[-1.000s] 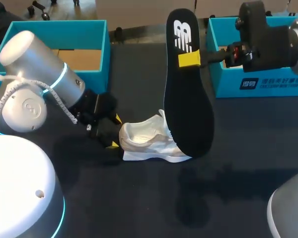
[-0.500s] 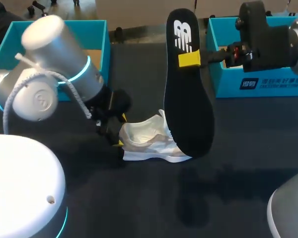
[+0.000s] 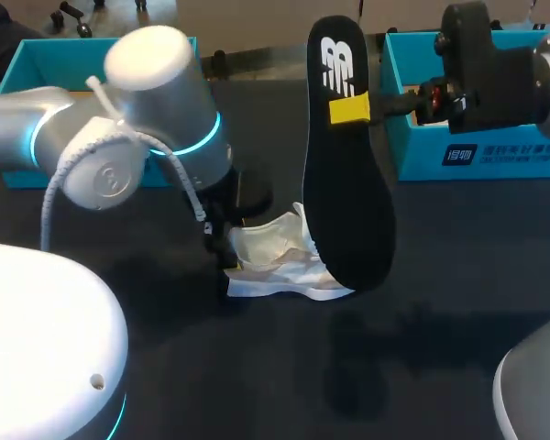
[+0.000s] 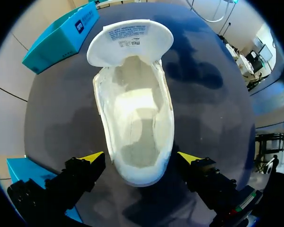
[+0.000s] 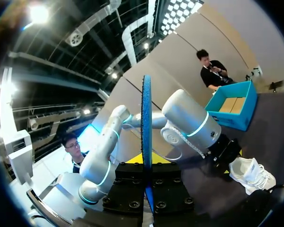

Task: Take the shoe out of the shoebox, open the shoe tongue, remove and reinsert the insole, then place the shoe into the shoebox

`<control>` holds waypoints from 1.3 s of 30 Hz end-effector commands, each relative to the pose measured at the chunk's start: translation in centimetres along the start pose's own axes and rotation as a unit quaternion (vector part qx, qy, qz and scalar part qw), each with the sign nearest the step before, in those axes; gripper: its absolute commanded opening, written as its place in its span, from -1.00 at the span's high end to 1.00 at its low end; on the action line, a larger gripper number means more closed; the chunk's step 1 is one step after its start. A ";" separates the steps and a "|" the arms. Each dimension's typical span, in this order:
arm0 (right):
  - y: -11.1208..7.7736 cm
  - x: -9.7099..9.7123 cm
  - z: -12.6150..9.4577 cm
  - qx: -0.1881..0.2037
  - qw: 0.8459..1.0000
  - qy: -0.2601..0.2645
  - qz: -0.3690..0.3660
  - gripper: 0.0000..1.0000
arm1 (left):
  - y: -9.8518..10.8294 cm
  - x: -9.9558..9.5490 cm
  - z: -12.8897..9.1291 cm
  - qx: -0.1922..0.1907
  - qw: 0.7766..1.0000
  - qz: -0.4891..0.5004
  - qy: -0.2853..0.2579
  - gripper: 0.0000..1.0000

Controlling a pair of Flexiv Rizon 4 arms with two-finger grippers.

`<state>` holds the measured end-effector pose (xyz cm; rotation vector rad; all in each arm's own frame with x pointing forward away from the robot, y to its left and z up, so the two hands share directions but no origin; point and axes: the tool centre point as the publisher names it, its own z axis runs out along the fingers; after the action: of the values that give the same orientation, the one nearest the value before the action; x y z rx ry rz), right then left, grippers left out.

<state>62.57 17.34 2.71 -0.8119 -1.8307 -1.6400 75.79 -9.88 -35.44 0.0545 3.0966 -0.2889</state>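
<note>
Black insole (image 3: 346,174) seemingly in R gripper (image 5: 146,163).

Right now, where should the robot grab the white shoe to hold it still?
Probably at the heel, coming from behind it. The white shoe lies flat, its narrow rounded heel between the left gripper's open fingers, one on each side. The tongue is folded open at the far end, so a heel grip leaves the opening free.
</note>
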 end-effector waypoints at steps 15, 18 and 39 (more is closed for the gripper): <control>0.1 -0.1 0.3 0.001 1.000 -0.001 0.001 1.00 | -1.3 -0.4 -2.3 0.001 1.000 0.004 0.012 -1.00; 0.1 -0.1 0.3 0.001 1.000 -0.001 0.001 1.00 | -1.7 -0.7 -2.8 0.006 1.000 0.002 0.010 -1.00; 0.1 -0.1 0.3 0.001 1.000 -0.001 0.001 1.00 | -7.3 -4.9 0.4 -0.003 1.000 -0.002 0.003 -1.00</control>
<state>62.57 17.34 2.71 -0.8119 -1.8308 -1.6399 79.36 -15.31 -32.91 0.0480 3.0871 -0.3273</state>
